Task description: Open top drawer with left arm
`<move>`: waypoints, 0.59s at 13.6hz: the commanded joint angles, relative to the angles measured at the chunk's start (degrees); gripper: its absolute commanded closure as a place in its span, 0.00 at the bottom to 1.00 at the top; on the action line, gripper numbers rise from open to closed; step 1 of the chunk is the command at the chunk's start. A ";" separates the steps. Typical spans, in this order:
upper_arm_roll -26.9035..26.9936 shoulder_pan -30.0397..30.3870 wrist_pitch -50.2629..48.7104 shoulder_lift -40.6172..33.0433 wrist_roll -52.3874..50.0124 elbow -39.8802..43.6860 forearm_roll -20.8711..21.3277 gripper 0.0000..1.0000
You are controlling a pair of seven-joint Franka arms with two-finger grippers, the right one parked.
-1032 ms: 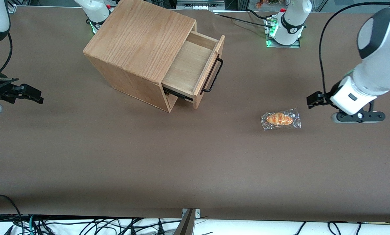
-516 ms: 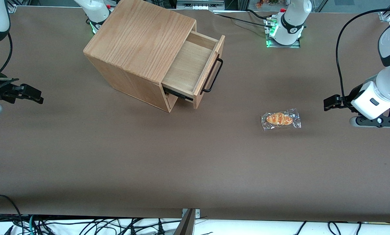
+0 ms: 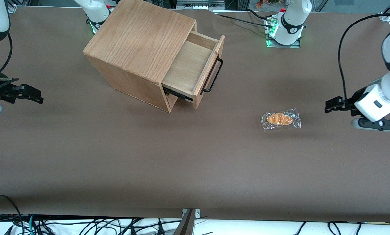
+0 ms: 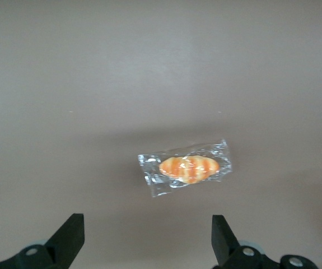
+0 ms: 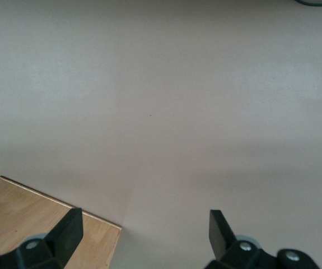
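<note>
The top drawer (image 3: 191,67) of the oak cabinet (image 3: 139,42) stands pulled out, its inside bare, with the black bar handle (image 3: 213,75) on its front. The left arm (image 3: 382,94) hangs near the working arm's end of the table, well away from the drawer. Its gripper (image 3: 330,105) is open and holds nothing, above the brown table beside the wrapped bread. In the left wrist view the gripper (image 4: 148,246) shows two black fingertips (image 4: 71,235) wide apart, with the wrapped bread (image 4: 187,168) lying on the table ahead of them.
A bread roll in clear wrap (image 3: 280,119) lies on the table (image 3: 195,156) between the cabinet and the gripper, nearer the front camera than the drawer. The two arm bases (image 3: 284,31) stand at the table's back edge. Cables hang below the front edge.
The left arm has drawn back toward its own end of the table, away from the drawer and the bread, and is still moving. The drawer stays open and unmoved.
</note>
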 commanded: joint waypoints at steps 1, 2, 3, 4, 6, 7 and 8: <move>1.17 -2.91 -2.63 -1.31 -5.18 -0.64 -2.74 0.00; 1.17 -2.92 -2.91 -1.39 -5.98 -0.73 -2.83 0.00; 1.26 -2.83 -2.91 -1.31 -5.47 -0.73 -2.49 0.00; 1.43 -2.74 -2.91 -1.31 -5.20 -0.73 -2.13 0.00; 3.79 -2.83 -2.65 -1.22 -3.46 -0.64 -1.87 0.00; 4.59 -2.83 -2.30 -1.05 -1.88 -0.64 -1.17 0.00; 4.94 -2.83 -1.86 -0.87 -1.51 -0.64 -0.90 0.00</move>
